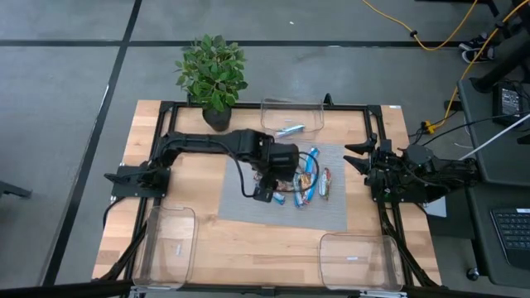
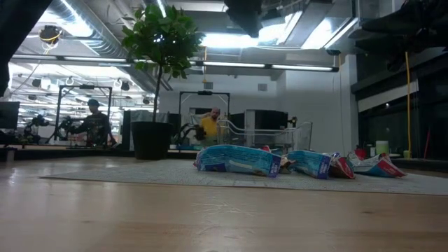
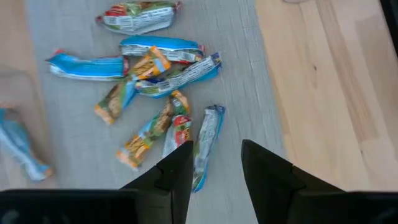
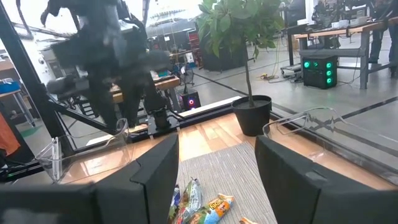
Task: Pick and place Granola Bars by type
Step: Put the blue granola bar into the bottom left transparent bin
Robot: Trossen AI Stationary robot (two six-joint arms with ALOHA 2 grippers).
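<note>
Progress: we judge the sorting barely begun — one blue bar (image 1: 289, 129) lies in the far bin (image 1: 291, 114), while the near-left bin (image 1: 166, 246) and near-right bin (image 1: 359, 259) look empty from above.

Left to do: nearly everything; the pile of bars (image 1: 305, 184) on the grey mat (image 1: 331, 213) has yet to be split by type.

Where the bars are: clustered near the mat's middle, on the desk (image 1: 207, 248), some overlapping. In the left wrist view we count roughly eight in the cluster, plus one blue bar (image 3: 18, 146) lying apart at the edge of that picture — it is the one in the far bin.

How the bars look: small foil packs with crimped ends. Some are bright blue (image 3: 87, 66), some orange-and-green (image 3: 152, 127), one silvery with blue trim (image 3: 207, 138), and one red-ended pack (image 3: 138, 16) lies apart from the rest. In the low view they lie flat and a little puffy (image 2: 238, 160).

Left gripper (image 3: 214, 169): it hovers over the mat at the near-left edge of the pile, fingers apart and holding nothing; the silvery bar lies just ahead of the gap between them. We take this as lining up for a pick.

Right gripper (image 4: 217, 165): parked at the desk's right edge, well apart from the pile, fingers spread and empty.

Other things: a potted plant (image 1: 213, 76) stands at the desk's far edge.
</note>
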